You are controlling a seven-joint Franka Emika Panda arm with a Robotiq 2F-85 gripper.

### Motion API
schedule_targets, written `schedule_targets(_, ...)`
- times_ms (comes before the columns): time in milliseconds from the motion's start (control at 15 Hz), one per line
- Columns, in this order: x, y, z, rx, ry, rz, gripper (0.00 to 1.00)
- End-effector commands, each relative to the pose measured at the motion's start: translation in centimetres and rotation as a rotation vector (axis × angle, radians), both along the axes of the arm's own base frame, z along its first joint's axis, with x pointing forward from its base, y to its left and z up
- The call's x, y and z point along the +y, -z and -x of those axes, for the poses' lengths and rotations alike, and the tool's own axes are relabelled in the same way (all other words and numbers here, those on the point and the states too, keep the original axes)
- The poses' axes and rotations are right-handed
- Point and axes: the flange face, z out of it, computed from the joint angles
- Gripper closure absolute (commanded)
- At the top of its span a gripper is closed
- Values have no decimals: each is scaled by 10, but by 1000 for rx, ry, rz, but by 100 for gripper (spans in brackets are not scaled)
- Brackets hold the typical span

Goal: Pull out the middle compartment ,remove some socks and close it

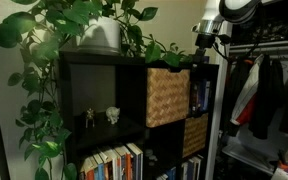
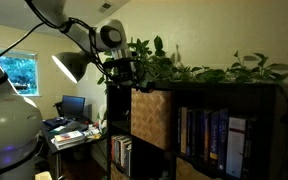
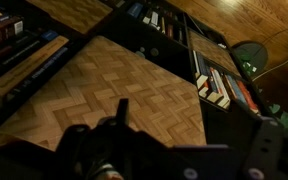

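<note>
The middle compartment, a tan woven wicker basket (image 1: 167, 96), fills an upper cell of the black shelf unit (image 1: 104, 90). It also shows in an exterior view (image 2: 151, 116) and fills the wrist view (image 3: 104, 85). My gripper (image 1: 208, 38) hangs above the shelf's top corner, up and to the side of the basket, not touching it. It also shows in an exterior view (image 2: 119, 70). In the wrist view the gripper (image 3: 169, 122) is a dark shape over the basket's face, and its opening does not show. The socks are hidden.
A leafy plant in a white pot (image 1: 102, 35) stands on the shelf top. A smaller darker basket (image 1: 194, 136) sits lower. Books (image 1: 119, 162) fill the lower cells. Clothes (image 1: 264, 95) hang beside the shelf. A desk with a monitor (image 2: 72, 108) is behind.
</note>
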Motion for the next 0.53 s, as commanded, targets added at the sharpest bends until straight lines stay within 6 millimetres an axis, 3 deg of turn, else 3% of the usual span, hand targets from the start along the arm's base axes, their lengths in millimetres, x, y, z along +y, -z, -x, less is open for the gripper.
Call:
schedule_targets(0, 0, 1, -1, 5, 1, 1, 0)
schedule_targets(267, -1, 2, -2, 2, 7, 3, 0)
schedule_targets(467, 8, 9, -20, -26, -15, 6, 0)
